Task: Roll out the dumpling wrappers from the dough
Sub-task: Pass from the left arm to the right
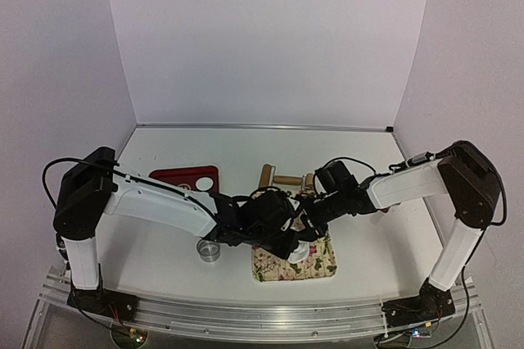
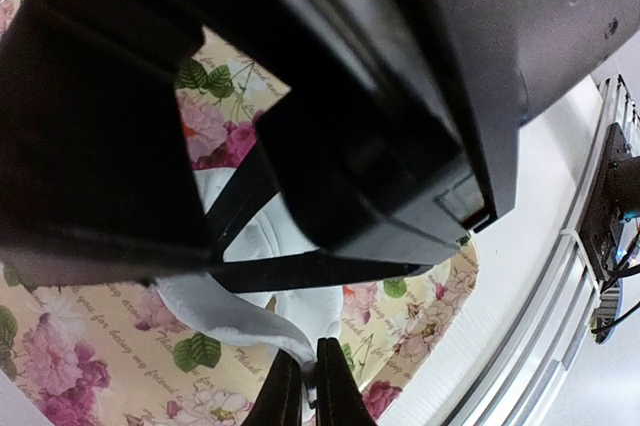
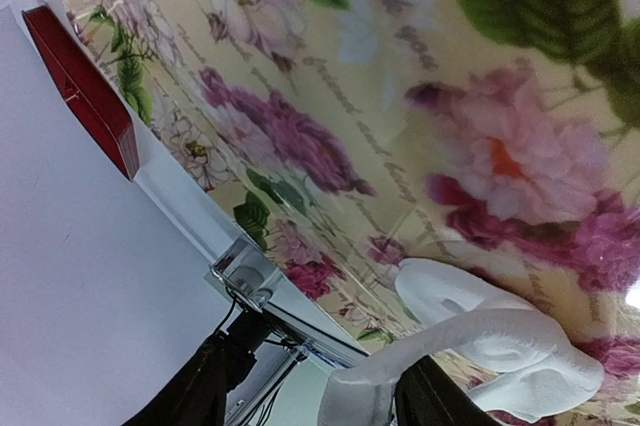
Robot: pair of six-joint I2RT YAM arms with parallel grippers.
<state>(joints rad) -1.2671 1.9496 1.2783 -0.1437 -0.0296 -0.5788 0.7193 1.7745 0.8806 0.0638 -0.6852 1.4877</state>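
1. The dough (image 3: 490,336) lies on the floral mat (image 3: 300,126) as a soft white sheet, partly folded, with one strip raised off the cloth
2. An edge of it is pinched in the left gripper (image 2: 310,391), whose jaws are all but together on the thin white rim
3. The right gripper (image 3: 315,398) is seen with its jaws apart and the raised strip between them, close to one finger; a firm hold cannot be confirmed
4. The step is judged to be the gathering of the sheet for another rolling. The left pinch should be kept steady while the right jaws are closed low on the strip, where it is thickest
5. The sheet should be peeled slowly and folded onto itself, not pulled apart, since so thin a sheet is likely to tear or stick to the mat
6. One small white round, taken to be a wrapper (image 1: 201,183), rests on the red tray (image 1: 172,177); the ring (image 1: 210,251) and the pin (image 1: 284,178) lie on the desk (image 1: 246,148) beside the mat
7. Cursive script is printed among the mat's flowers, and some of it can be read; no brand or label is seen
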